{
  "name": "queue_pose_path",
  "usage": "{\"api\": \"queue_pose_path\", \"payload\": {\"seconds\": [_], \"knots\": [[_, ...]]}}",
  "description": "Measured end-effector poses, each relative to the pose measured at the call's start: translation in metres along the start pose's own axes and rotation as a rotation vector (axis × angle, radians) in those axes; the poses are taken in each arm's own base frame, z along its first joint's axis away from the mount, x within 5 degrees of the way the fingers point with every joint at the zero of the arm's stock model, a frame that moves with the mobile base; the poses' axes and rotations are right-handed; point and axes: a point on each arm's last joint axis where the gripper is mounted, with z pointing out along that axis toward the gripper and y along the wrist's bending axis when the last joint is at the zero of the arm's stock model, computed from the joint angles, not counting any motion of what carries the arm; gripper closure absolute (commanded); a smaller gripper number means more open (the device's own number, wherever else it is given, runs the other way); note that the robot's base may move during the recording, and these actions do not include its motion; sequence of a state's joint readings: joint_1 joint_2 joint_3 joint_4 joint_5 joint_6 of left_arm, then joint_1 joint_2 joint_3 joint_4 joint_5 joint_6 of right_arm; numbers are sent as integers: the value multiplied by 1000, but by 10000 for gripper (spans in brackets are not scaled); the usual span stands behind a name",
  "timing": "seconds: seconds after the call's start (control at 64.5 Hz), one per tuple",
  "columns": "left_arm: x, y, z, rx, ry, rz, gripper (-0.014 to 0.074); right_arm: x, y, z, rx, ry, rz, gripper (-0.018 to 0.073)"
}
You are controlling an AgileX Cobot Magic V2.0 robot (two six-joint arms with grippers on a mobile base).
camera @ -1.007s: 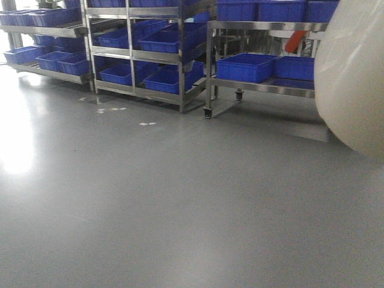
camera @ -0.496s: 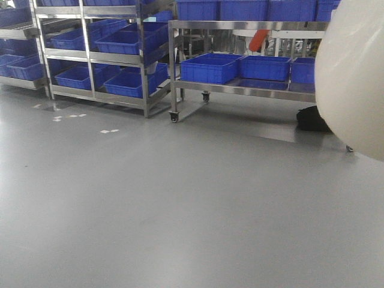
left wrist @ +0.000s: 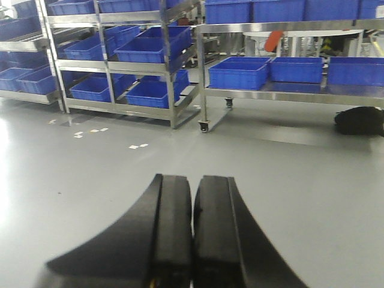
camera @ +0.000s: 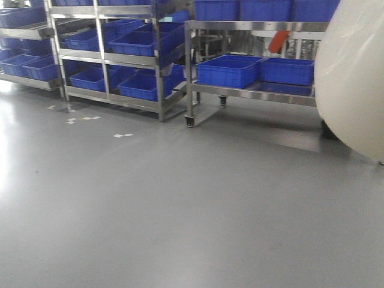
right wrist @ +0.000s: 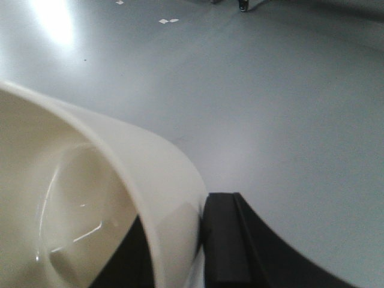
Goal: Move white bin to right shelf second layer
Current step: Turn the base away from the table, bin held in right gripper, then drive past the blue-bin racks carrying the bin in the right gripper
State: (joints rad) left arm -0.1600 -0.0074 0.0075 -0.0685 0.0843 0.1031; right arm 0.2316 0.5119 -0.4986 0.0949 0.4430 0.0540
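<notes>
So compared to half a second back, the whole scene slides a little to the right in the front view. The racks and the caster leg all sit further right than they did, while the bin [camera: 354,84] hasn't budged from the right edge of the frame. My read is that the base is turning or lining itself up and the bin is just riding along, so this is the carry phase and the placing hasn't started.

Going left to right: the tall racks [camera: 159,84] loaded with blue crates [camera: 141,43], then a wheeled rack [camera: 258,26] with more crates on its lower level, then the big cream bin blocking the right side. There's bare grey floor [camera: 180,210] between the robot and all of it, so it's well apart from any shelving. I honestly can't tell from these views which level is the right shelf it's headed for.

The left gripper [left wrist: 193,186] points out level over the floor with its fingers pressed together and nothing between them. The right gripper [right wrist: 180,216] is pinching the bin's wall at the rim, one finger inside and one outside. The bin is up off the floor, and its inside looks empty as far as I can see.
</notes>
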Motion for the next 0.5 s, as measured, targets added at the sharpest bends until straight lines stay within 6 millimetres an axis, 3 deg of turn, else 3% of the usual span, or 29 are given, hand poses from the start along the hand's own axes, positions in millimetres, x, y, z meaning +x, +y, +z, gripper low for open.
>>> {"api": "queue_pose_path", "payload": {"seconds": [0.496], "knots": [[0,0,0,0,0,0,512,0,0,0,0,0,0,502]]}}
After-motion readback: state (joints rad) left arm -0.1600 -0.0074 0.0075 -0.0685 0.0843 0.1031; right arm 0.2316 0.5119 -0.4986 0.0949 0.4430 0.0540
